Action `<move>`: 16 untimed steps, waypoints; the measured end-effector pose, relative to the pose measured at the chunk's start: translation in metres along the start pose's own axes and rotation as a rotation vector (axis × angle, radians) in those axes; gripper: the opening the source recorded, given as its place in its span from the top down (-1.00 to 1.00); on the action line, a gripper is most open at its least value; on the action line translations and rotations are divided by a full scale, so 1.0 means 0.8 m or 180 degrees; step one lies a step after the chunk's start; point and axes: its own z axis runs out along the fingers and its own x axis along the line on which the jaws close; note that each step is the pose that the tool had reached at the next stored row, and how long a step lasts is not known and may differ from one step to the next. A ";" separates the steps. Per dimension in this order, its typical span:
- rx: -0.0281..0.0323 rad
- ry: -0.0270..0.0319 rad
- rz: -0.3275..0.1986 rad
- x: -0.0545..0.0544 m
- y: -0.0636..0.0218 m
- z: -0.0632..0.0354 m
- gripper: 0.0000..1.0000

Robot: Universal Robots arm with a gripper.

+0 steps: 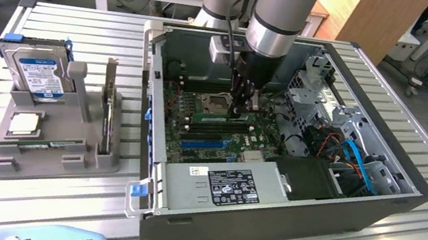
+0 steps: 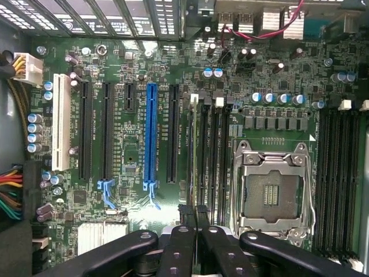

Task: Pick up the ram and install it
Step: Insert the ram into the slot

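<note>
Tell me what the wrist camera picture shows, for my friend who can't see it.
Looking straight down into an open computer, the shut gripper hangs over the black memory slots of a green motherboard. A long blue slot lies on one side of them and the empty silver processor socket on the other.

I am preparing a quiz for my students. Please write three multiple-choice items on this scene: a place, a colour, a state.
1. Where is the black end effector relative to the dark metal computer case? A beside it; B inside it; C behind it.
2. The one coloured long plastic slot among the black slots is: A red; B blue; C yellow.
3. The case is: A open; B closed; C overturned.
Key: B, it hangs over the green motherboard inside; B, the wrist view shows blue; A, its inside is visible.
</note>
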 end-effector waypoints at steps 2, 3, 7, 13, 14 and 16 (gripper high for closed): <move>0.0000 0.0002 -0.0029 0.000 0.000 0.000 0.77; 0.0000 0.0003 -0.0046 0.000 0.000 0.001 0.77; 0.0000 0.0002 -0.0061 0.000 0.000 0.001 0.77; 0.0000 0.0004 -0.0061 0.000 0.000 0.006 0.77; 0.0000 0.0004 -0.0061 0.000 0.000 0.006 0.77; 0.0000 0.0003 -0.0052 0.000 0.000 0.007 0.77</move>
